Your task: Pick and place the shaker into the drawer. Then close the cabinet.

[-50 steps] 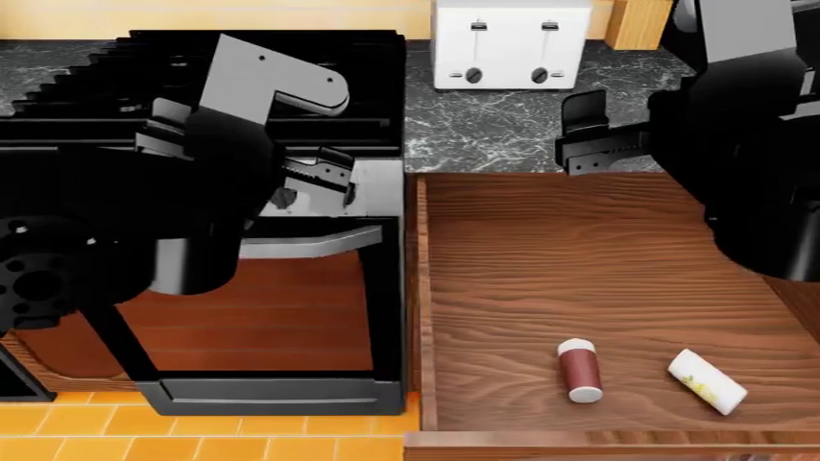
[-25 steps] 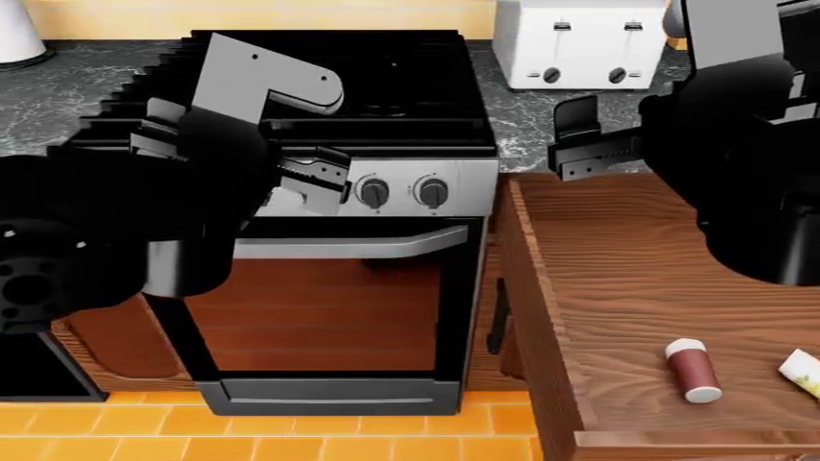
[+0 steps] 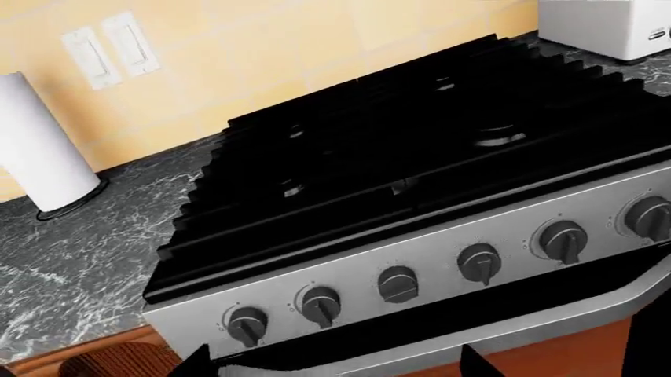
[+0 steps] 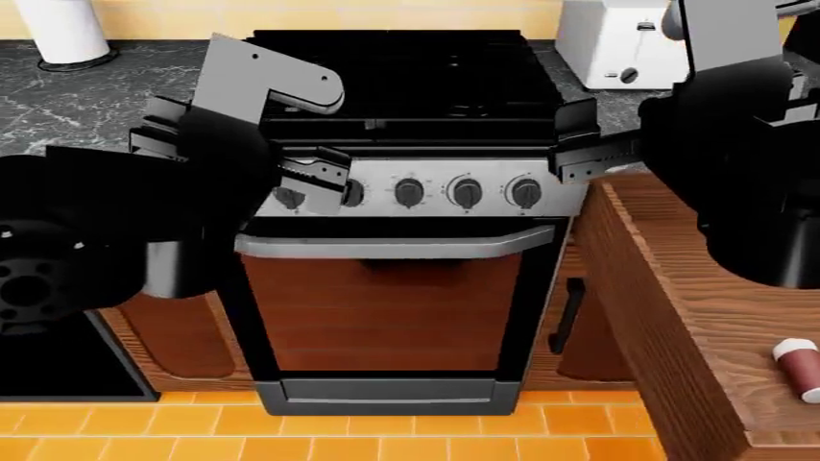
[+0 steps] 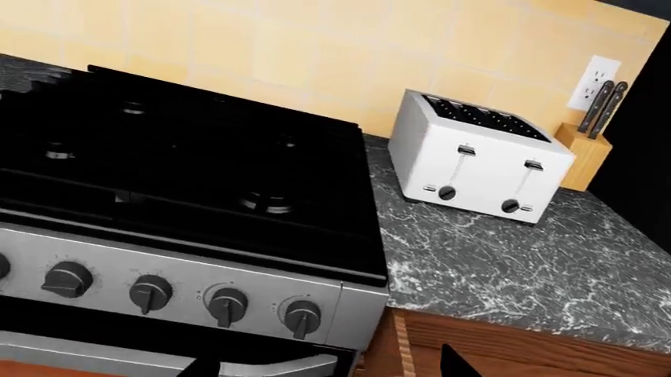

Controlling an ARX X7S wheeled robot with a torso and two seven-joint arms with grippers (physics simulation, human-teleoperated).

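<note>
Reddish-brown wood of the drawer (image 4: 679, 317) fills the head view's right edge, still pulled out, with a capped dark-red jar (image 4: 797, 369) on its floor; the white shaker is out of frame, so its long axis cannot be told. Right fingers (image 4: 583, 154) stand nearer the drawer than left fingers (image 4: 307, 178), both held over the stove (image 4: 410, 106); their spread cannot be told. Left wrist view shows stove knobs (image 3: 479, 263) and a paper-towel roll (image 3: 37, 149) on the counter (image 3: 74, 259); right wrist view shows a toaster (image 5: 477, 169), with no shaker.
</note>
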